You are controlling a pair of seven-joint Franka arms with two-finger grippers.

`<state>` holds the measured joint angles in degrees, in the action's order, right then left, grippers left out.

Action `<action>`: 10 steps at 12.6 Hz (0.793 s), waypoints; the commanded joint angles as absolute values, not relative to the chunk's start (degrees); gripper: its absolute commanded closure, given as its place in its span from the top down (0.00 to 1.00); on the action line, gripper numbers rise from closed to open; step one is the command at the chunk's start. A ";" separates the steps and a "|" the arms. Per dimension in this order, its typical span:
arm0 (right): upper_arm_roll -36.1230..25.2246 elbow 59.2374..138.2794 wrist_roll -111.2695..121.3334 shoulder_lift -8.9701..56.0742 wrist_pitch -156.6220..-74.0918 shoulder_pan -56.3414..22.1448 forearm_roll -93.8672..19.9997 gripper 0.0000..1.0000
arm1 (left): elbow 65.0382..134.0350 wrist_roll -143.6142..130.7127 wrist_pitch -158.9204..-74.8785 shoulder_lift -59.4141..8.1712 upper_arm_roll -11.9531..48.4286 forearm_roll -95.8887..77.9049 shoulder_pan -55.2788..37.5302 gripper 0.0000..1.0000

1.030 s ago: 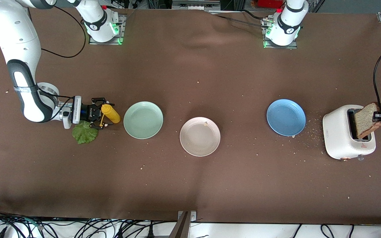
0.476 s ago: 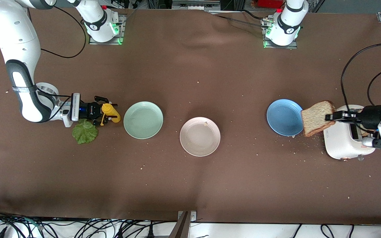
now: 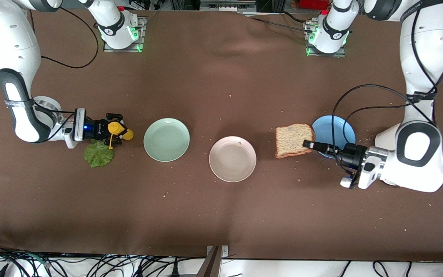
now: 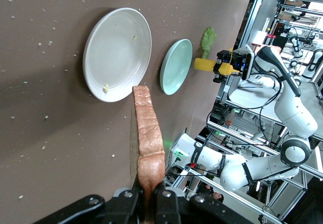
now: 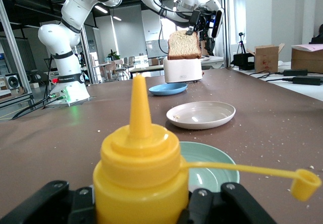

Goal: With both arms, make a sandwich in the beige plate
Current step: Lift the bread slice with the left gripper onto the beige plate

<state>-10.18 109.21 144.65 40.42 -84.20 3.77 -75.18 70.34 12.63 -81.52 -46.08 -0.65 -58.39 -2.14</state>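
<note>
We see the brown table [image 3: 221, 215] carrying three plates in a row; the beige plate [image 3: 232, 159] sits in the middle, bare (only a crumb on it), between the mint-green plate [image 3: 166, 139] and the blue plate [image 3: 333, 132]; the left gripper [image 3: 309, 144] is clenched on a bread slice [image 3: 293, 140], held over the table between the beige and blue plates; the right gripper [image 3: 114, 129] grasps a yellow mustard bottle [image 3: 118, 129] above the lettuce leaf [image 3: 98, 154].
</note>
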 commanded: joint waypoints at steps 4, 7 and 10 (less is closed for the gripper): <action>-10.02 96.72 123.63 39.11 -81.91 3.78 -66.20 0.00 | 70.39 11.95 -105.42 -49.92 -1.49 -65.12 -18.96 0.00; -9.84 87.22 107.45 39.11 -82.53 1.15 -58.91 0.00 | 71.89 12.13 -110.04 -51.50 -1.49 -65.22 -21.00 0.00; -10.02 80.71 93.74 39.11 -85.77 -4.37 -51.71 0.00 | 72.68 11.95 -110.04 -51.94 -1.49 -64.95 -21.00 0.16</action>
